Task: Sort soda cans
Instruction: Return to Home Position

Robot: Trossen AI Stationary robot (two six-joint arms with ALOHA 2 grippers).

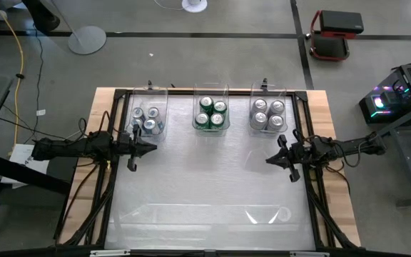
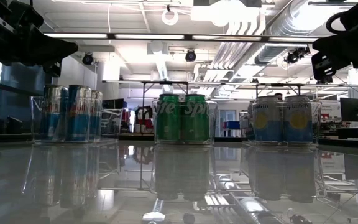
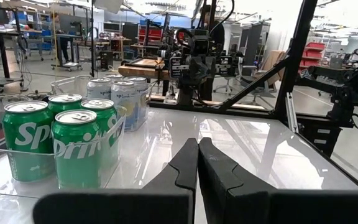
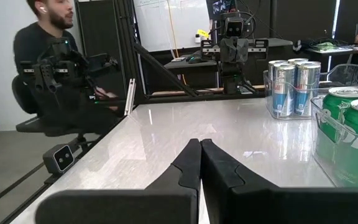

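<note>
High view: three clear bins [image 1: 211,86] line the far edge of the table [image 1: 205,178]. They hold blue-and-silver cans [image 1: 147,120] on the left, green Sprite cans [image 1: 211,113] in the middle and silver cans [image 1: 268,114] on the right. The left gripper [image 1: 153,148] and right gripper [image 1: 268,160] hover just in front.

Low view: all cans stand upright.

Wrist views: each gripper is closed tight and empty.

The cans look light, slick and easily dented, so they are probably best gripped gently across the mid-body.

Our right gripper [image 4: 199,155] has its fingers pressed together over the table [image 4: 166,127]. We see green cans [image 4: 353,127] nearest and blue-and-silver cans [image 4: 294,87] farther off, both in clear bins [image 4: 321,112], with a seated person [image 4: 48,59] beyond.
</note>
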